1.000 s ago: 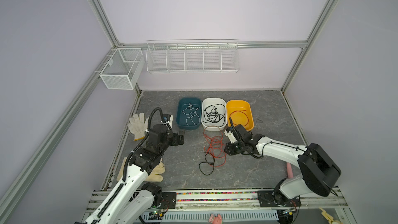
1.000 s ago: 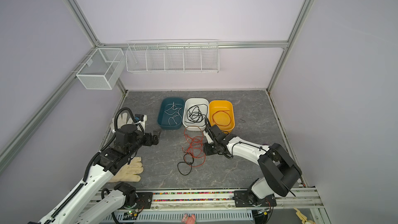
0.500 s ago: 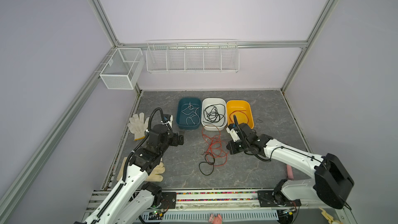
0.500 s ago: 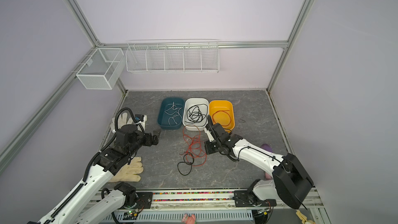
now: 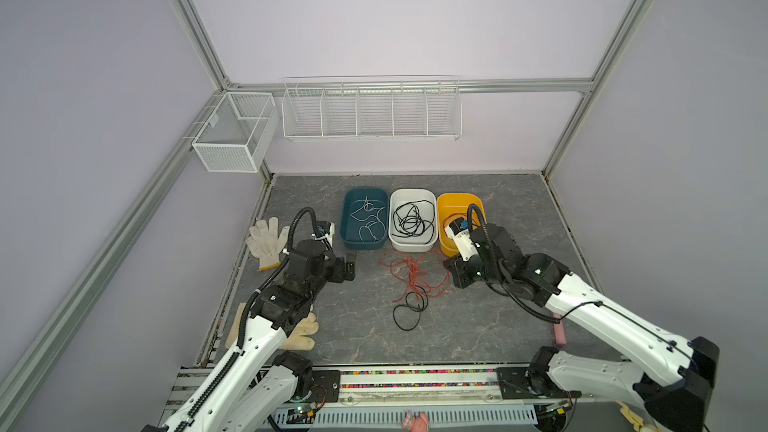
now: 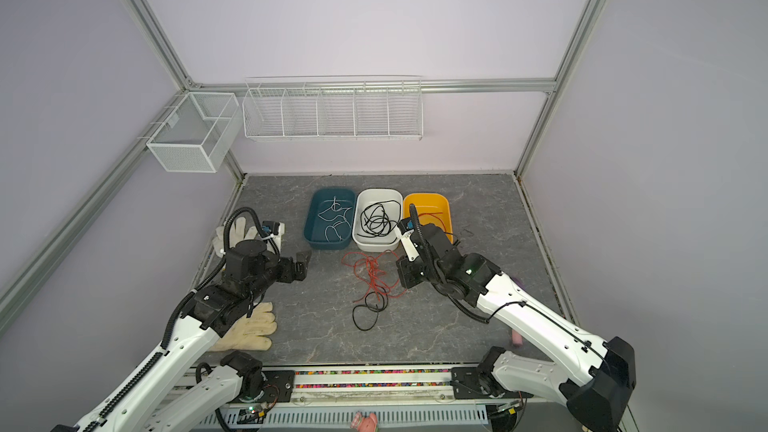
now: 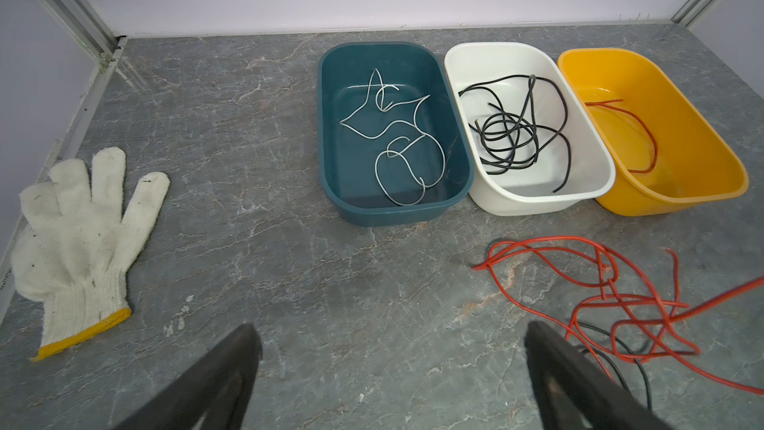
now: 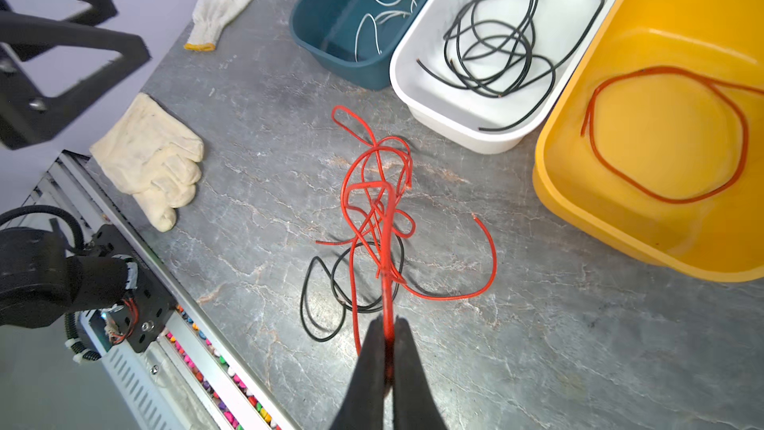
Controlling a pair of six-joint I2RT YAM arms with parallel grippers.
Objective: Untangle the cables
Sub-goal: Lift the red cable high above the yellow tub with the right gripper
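Tangled cables lie on the table (image 8: 537, 345) before the bins: red strands (image 8: 374, 200) looped through one black strand (image 8: 302, 304). The right gripper (image 8: 387, 345) is clamped on a red strand rising taut from the knot. The left gripper (image 7: 392, 330) gapes empty beside it. Seemingly sorted: white cable (image 7: 342, 123) in the teal bin (image 7: 397, 217), black coil (image 7: 508, 138) in the white bin (image 7: 525, 204), one red loop (image 8: 744, 130) in the yellow bin (image 7: 661, 200). The gloves (image 7: 78, 233) lie well aside. The black strand probably snags the pull.
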